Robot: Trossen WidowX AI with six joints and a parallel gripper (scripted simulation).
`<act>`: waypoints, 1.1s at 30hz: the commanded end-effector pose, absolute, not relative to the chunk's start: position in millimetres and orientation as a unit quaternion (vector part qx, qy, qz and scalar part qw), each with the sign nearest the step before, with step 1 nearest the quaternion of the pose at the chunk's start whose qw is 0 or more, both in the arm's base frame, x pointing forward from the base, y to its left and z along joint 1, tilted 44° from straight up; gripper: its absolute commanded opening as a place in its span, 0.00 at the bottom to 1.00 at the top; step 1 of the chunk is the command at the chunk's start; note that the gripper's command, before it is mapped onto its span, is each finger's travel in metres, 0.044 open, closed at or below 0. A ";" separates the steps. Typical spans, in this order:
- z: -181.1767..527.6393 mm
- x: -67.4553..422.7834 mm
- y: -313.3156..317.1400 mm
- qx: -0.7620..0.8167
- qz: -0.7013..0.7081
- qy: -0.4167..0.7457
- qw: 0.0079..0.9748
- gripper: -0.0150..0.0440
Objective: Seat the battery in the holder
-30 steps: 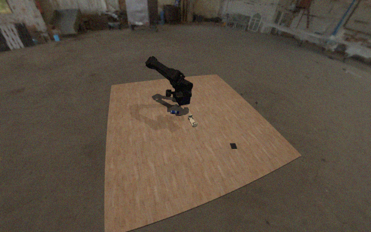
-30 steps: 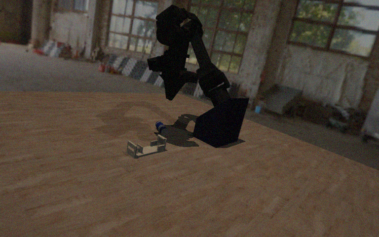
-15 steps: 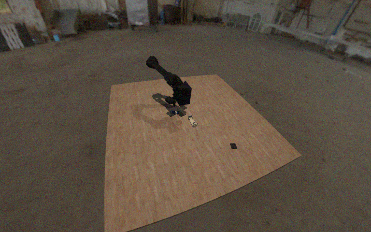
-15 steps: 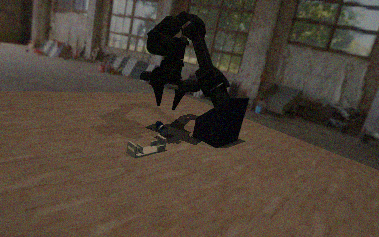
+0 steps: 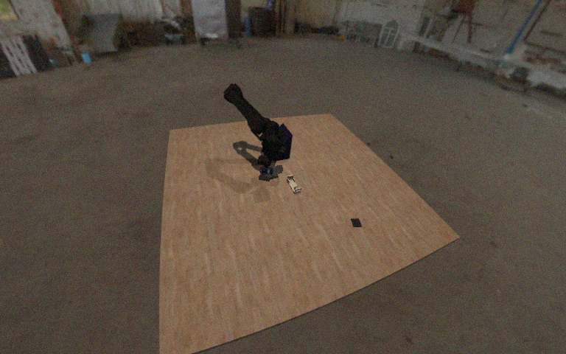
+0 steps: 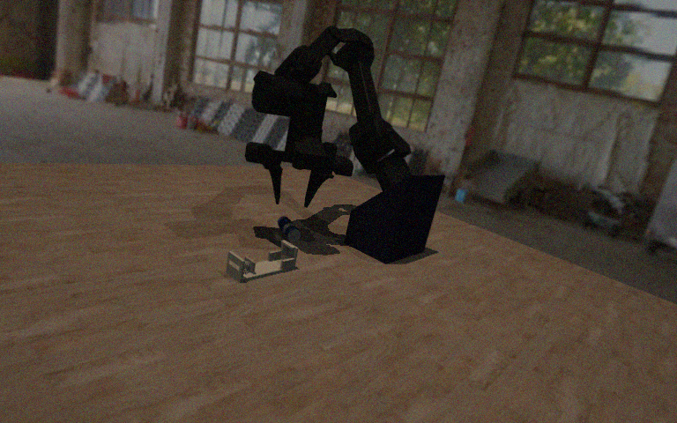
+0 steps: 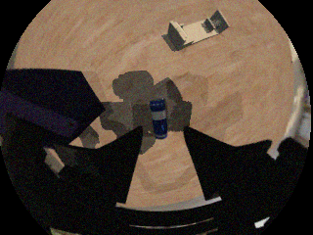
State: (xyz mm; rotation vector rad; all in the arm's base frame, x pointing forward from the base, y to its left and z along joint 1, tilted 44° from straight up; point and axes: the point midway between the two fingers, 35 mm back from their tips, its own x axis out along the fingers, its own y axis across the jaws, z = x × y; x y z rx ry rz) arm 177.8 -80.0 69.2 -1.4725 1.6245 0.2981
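Note:
A small blue battery lies on its side on the wooden board, in the arm's shadow. A pale open holder stands empty on the board a short way from the battery, not touching it. My gripper is open and hangs above the battery with clear air between the fingertips and it. In the wrist view the battery shows between the two dark fingers, with the holder farther up and to the right.
The arm's dark base block stands right beside the battery. A small black square lies on the wooden board toward its right edge.

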 end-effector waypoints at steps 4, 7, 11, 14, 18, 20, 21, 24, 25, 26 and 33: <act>65.9 172.8 -87.5 -0.626 0.160 0.649 0.402 0.67; 65.7 172.9 -87.6 -0.626 0.160 0.649 0.402 0.67; 61.5 174.1 -90.9 -0.626 0.160 0.649 0.403 0.67; 57.7 175.1 -93.9 -0.625 0.161 0.649 0.403 0.67; 52.9 176.2 -98.0 -0.625 0.161 0.649 0.403 0.67; 50.5 176.7 -100.2 -0.625 0.161 0.649 0.403 0.67; 49.4 176.9 -101.2 -0.625 0.161 0.649 0.403 0.67; 46.0 177.4 -104.5 -0.625 0.161 0.649 0.403 0.67; 44.8 177.6 -105.6 -0.625 0.161 0.649 0.403 0.67; 43.7 177.7 -106.7 -0.625 0.161 0.649 0.403 0.67; 36.2 178.2 -114.7 -0.626 0.160 0.649 0.403 0.67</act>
